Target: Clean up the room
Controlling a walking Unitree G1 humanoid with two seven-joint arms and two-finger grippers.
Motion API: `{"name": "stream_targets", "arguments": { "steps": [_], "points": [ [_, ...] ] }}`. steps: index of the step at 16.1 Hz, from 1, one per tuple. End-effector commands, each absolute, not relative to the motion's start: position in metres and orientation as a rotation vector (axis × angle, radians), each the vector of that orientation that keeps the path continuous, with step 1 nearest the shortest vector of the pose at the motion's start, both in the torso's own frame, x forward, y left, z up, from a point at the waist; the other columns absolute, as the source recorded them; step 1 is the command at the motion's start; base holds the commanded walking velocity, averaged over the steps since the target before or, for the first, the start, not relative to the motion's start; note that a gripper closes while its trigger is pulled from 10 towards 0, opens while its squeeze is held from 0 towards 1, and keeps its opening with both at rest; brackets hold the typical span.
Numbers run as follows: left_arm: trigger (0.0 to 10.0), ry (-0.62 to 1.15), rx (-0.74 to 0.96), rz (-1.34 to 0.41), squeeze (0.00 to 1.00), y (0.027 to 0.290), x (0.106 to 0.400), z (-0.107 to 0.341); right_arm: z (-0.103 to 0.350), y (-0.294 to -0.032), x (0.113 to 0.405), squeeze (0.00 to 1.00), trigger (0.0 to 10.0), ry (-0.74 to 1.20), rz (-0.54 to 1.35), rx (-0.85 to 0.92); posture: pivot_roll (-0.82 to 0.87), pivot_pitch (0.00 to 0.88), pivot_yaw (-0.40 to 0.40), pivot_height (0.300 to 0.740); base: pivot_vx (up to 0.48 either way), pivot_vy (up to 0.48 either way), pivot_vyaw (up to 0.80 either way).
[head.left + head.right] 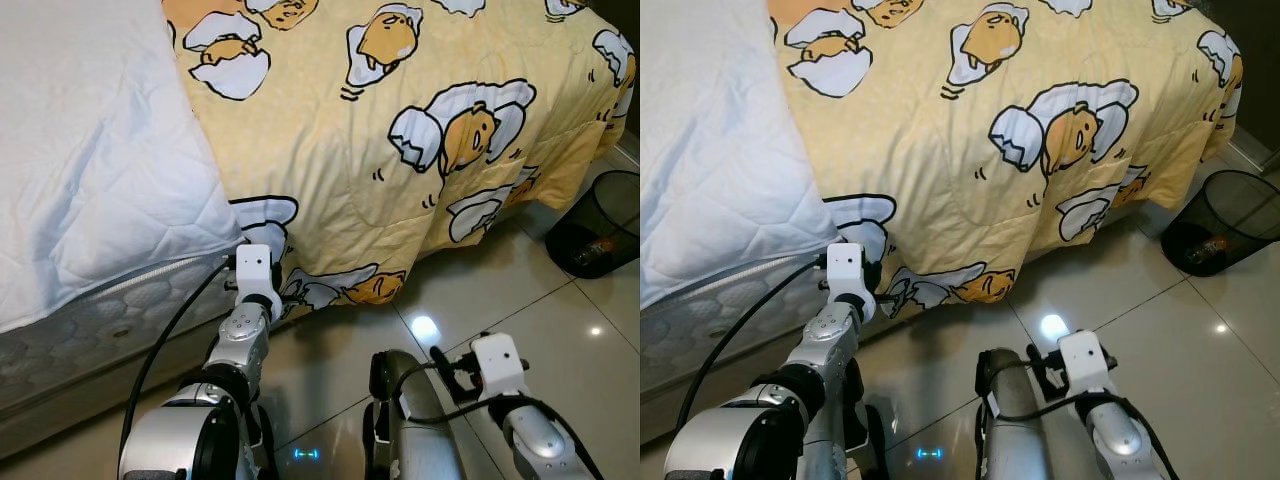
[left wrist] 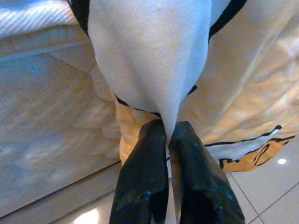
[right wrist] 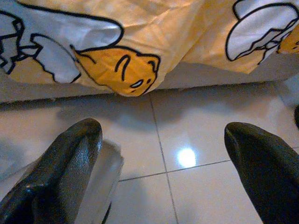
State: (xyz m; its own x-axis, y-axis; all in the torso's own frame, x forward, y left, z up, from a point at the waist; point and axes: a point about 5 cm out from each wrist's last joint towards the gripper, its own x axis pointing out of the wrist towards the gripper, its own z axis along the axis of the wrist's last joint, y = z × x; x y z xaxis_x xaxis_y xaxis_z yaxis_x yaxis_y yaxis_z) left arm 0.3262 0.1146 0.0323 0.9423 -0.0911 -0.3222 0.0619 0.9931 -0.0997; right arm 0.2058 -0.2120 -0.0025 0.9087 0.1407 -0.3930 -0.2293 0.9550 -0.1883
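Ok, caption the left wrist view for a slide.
Left pincer shut on a fold of the yellow cartoon blanket beside the mattress.

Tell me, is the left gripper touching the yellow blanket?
Touching. In the left wrist view, the left gripper's fingers are shut on a fold of the yellow blanket.

Before me: bare mattress (image 1: 80, 330) under white pad (image 1: 90, 150); black mesh bin (image 1: 605, 225) on glossy tiled floor (image 1: 560, 330).

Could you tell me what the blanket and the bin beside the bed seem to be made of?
Blanket: soft matte woven cloth, probably cotton; it drapes and folds where the left pincer pinches it. Bin: black mesh, likely metal; you can see through its wall.
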Motion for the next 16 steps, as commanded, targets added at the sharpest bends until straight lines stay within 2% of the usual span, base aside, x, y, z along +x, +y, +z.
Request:
{"name": "stream_targets", "arguments": {
  "steps": [1, 5, 13, 16],
  "points": [
    [10.0, 0.358, -0.091, -0.074, 0.00, 0.113, 0.325, 0.030, -0.008, -0.213, 0.198, 0.00, 10.0, 0.405, 0.199, -0.230, -0.27, 0.181, -0.001, 0.596, 0.000, 0.000, 0.00],
    [10.0, 0.364, -0.065, -0.068, 0.00, 0.117, 0.326, 0.030, -0.010, -0.209, 0.190, 0.00, 10.0, 0.421, 0.254, -0.221, -0.27, 0.176, -0.002, 0.596, 0.000, 0.000, 0.00],
    [10.0, 0.388, -0.062, -0.052, 0.00, 0.121, 0.323, 0.025, -0.012, -0.212, 0.188, 0.00, 10.0, 0.443, 0.266, -0.231, -0.27, 0.164, -0.010, 0.596, -0.480, 0.000, 0.00],
    [10.0, 0.398, -0.016, -0.041, 0.00, 0.122, 0.319, 0.021, -0.013, -0.210, 0.189, 0.00, 10.0, 0.444, 0.264, -0.238, -0.26, 0.154, 0.000, 0.596, 0.000, 0.000, 0.00]
  ]
}}
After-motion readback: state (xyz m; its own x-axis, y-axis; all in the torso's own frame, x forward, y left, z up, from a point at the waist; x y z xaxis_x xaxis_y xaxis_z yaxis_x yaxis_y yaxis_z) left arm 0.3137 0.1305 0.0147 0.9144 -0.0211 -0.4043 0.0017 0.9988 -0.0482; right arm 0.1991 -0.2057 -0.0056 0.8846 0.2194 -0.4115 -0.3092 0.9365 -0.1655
